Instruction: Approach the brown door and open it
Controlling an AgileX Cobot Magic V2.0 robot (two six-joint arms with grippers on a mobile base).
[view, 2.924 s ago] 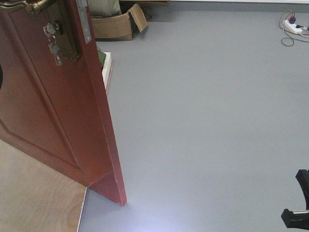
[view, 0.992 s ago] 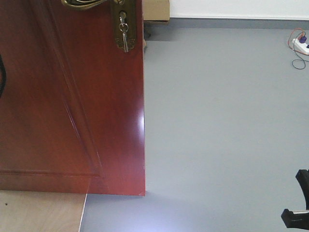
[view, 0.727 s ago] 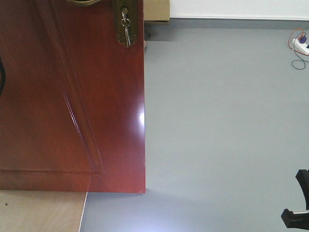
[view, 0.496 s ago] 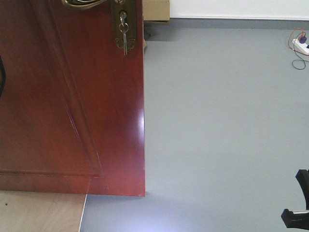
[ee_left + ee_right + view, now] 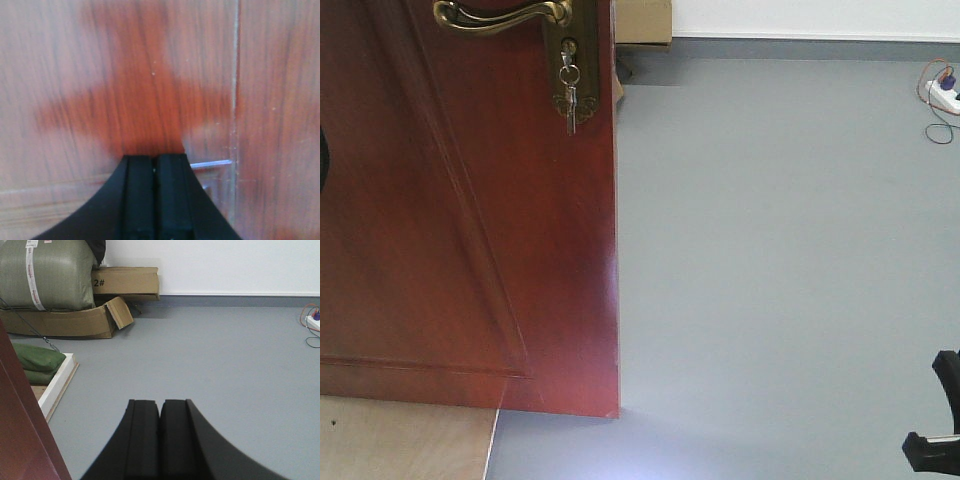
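The brown door (image 5: 460, 220) fills the left half of the front view, its glossy face towards me and its free edge running down the middle. Its curved brass lever handle (image 5: 500, 15) sits at the top, with silver keys (image 5: 568, 100) hanging from the brass lock plate. In the left wrist view my left gripper (image 5: 155, 158) is shut, its tips very close to or against the door's reddish wood (image 5: 150, 75). My right gripper (image 5: 160, 403) is shut with nothing in it, low over the grey floor (image 5: 225, 355). The door's edge (image 5: 20, 435) is at its left.
Cardboard boxes (image 5: 100, 315) and a green sack (image 5: 47, 272) stand by the far wall. A white wooden frame (image 5: 57, 380) lies on the floor beyond the door. A power strip with cables (image 5: 940, 95) is at far right. A black part of my right arm (image 5: 935, 435) is at lower right.
The door swung from an angled stance to face-on about three seconds ago. Since then the handle and keys have dropped lower in the front view, and the whole lever now shows.
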